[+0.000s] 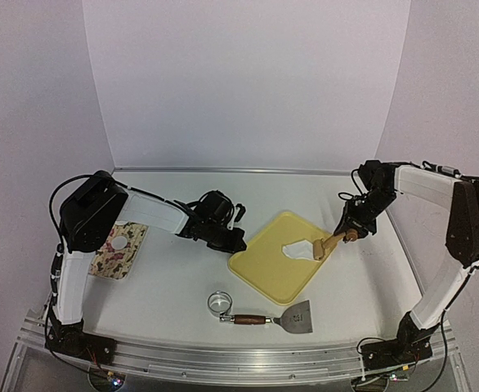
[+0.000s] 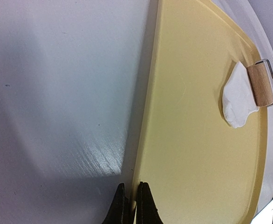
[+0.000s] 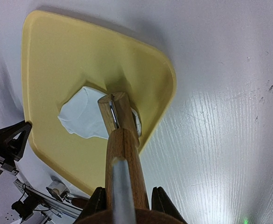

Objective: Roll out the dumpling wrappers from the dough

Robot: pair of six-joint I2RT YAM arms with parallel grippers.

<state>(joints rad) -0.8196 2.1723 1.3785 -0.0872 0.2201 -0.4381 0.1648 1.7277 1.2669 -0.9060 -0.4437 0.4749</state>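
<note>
The job has only just begun. The dough (image 1: pixel 299 249) is one white lump on the yellow board (image 1: pixel 264 269), near the board's right corner. It is pressed a bit flat, but its shape is bumpy and uneven, not round. I see no wrappers anywhere.

The right gripper (image 3: pixel 125 198) is closed around the wooden handle of the roller (image 3: pixel 119 114). The roller's head sits on the right edge of the dough and touches it. Most of the dough pokes out from under it, toward the middle of the board.

The left gripper (image 2: pixel 130 198) is closed on the edge of the board. Its tips are right at the left edge of the board. It may be there to stop the board from sliding.

The ring (image 1: pixel 219 302) lies on the table (image 1: pixel 174 286), near the front edge and well apart from the dough. The scraper (image 1: pixel 295 317) lies just beside the ring. No gripper is near them.

So I think almost all the work is left. The dough needs many more rolls until it is thin and smooth all over. Then round pieces must be made from it, and I guess the ring is for that. None of that is done yet.
</note>
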